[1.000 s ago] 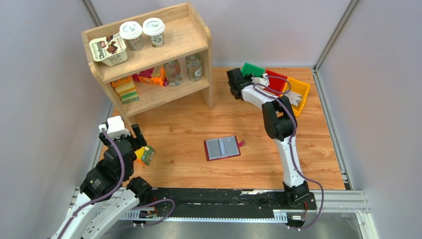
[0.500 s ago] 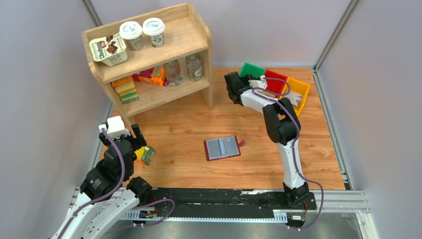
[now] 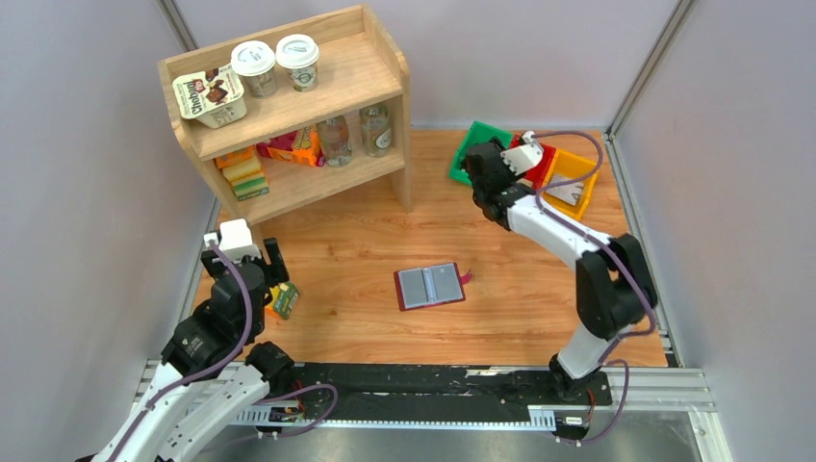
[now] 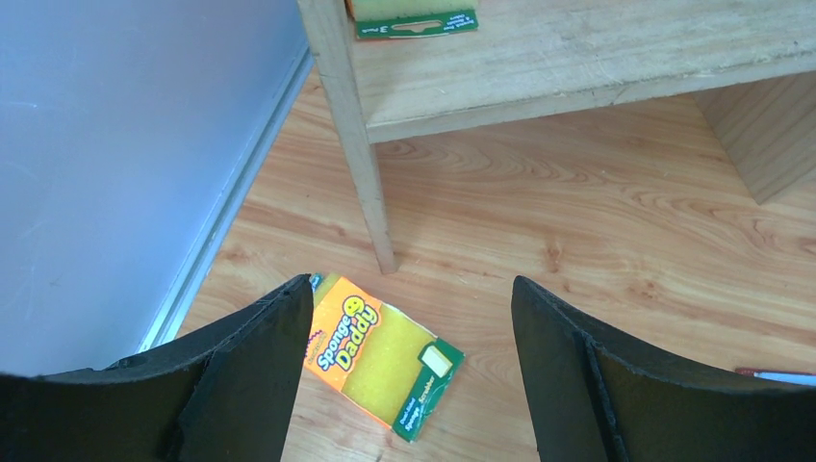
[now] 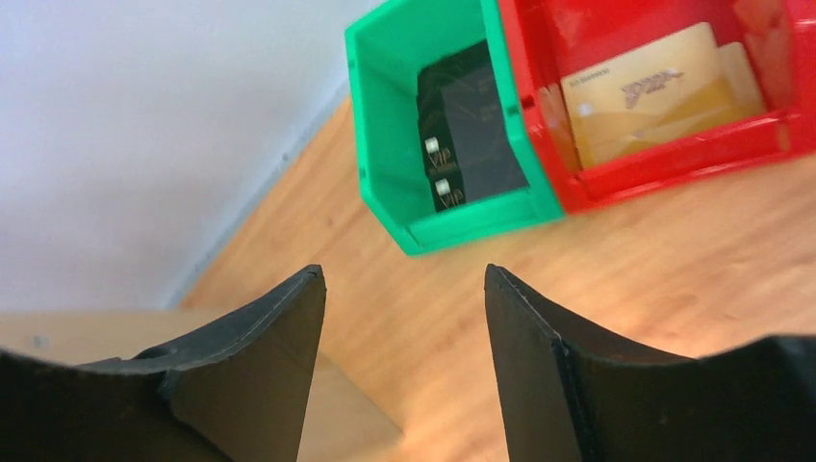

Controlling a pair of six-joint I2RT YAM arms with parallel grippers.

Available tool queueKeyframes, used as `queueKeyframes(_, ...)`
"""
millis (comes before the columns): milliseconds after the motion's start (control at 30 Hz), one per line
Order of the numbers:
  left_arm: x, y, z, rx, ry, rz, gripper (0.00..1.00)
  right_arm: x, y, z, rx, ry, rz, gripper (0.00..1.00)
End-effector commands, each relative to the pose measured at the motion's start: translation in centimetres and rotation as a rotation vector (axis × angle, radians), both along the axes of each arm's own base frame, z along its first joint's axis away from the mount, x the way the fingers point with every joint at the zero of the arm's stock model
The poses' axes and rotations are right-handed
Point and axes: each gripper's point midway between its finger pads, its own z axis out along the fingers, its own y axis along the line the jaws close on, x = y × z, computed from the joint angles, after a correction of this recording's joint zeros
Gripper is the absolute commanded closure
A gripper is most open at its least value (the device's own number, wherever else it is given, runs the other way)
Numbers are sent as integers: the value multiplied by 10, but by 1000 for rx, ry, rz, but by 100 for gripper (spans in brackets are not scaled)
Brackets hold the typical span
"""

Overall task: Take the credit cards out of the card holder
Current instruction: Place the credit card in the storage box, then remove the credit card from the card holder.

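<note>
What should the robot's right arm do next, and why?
Probably swing the right tool away from the green bin toward the open card holder at mid-table. The tool's jaws stand open and empty, black cards already lie in that bin, and the holder's grey sleeves may hold more cards, though that is hard to tell from above.

Left pincer [image 4: 412,289] spread wide, right pincer [image 5: 402,274] spread, right arm stretched forward

Cannot count overlapping black flat cards [image 5: 471,125] in green plastic bin [image 5: 471,219] ahead of right gripper [image 5: 402,272] (print blurred).
</note>
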Motion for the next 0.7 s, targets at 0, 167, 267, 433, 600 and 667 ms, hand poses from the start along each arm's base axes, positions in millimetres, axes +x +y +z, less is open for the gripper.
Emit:
queueKeyframes(0,2,-6,-2,32,34,-38,17,-53,-1,-6,-150,112,250,35)
queueKeyframes(167,3,-5,-3,43,47,-32,17,-109,13,0,-184,131,526,34)
queueKeyframes(267,5,-7,-8,56,67,-39,17,-142,29,-4,-219,165,690,32)
queueKeyframes(433,9,-10,-14,87,116,-38,17,-197,70,-25,-275,203,953,19)
queueKeyframes(600,11,-13,-18,94,128,-49,17,-230,98,-54,-293,281,1073,18)
queueKeyframes(667,11,-14,-19,94,129,-52,17,-238,107,-68,-318,338,1109,17)
